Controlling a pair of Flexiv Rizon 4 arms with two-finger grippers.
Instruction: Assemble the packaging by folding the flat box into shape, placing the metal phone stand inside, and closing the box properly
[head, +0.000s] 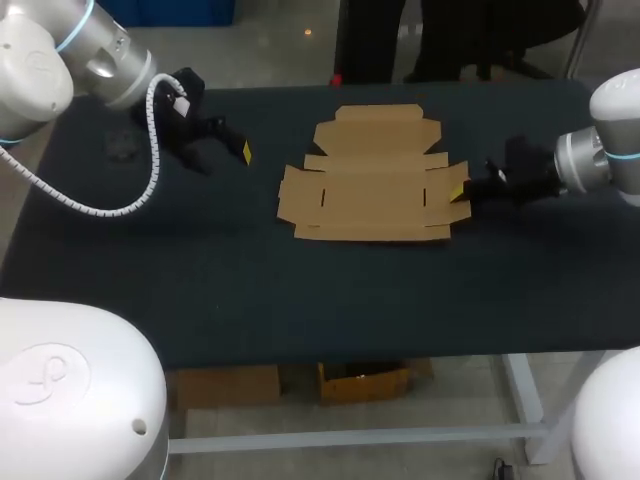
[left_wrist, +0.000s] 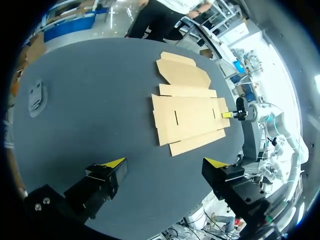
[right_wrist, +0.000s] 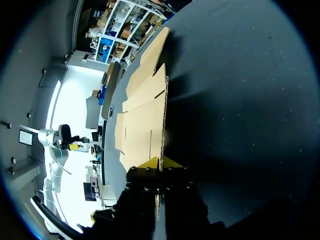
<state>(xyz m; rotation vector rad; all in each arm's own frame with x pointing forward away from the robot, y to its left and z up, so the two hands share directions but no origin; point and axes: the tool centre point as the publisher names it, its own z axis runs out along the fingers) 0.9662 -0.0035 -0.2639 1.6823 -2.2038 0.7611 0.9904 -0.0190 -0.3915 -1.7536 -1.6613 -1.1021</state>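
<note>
Between the pinched-together fingers of my right gripper (right_wrist: 160, 162) sat an edge of the flat brown cardboard box (head: 375, 195), wholly unfolded. My left gripper (left_wrist: 164, 162) hung spread, well apart from it. Folding, loading and closing all remained.

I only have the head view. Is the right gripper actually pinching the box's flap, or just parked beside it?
Observer: Pinching. In the right wrist view the flat box runs edge-on between the tips of the right gripper, one on each side, touching.
Operator: Left gripper? I see one yellow tip.
Observer: The left wrist view shows the left gripper wide open over the table, nothing between its fingers.
Operator: That dark patch at far left?
Observer: Grey in the left wrist view, lying flat, well apart from the box: probably the phone stand.
</note>
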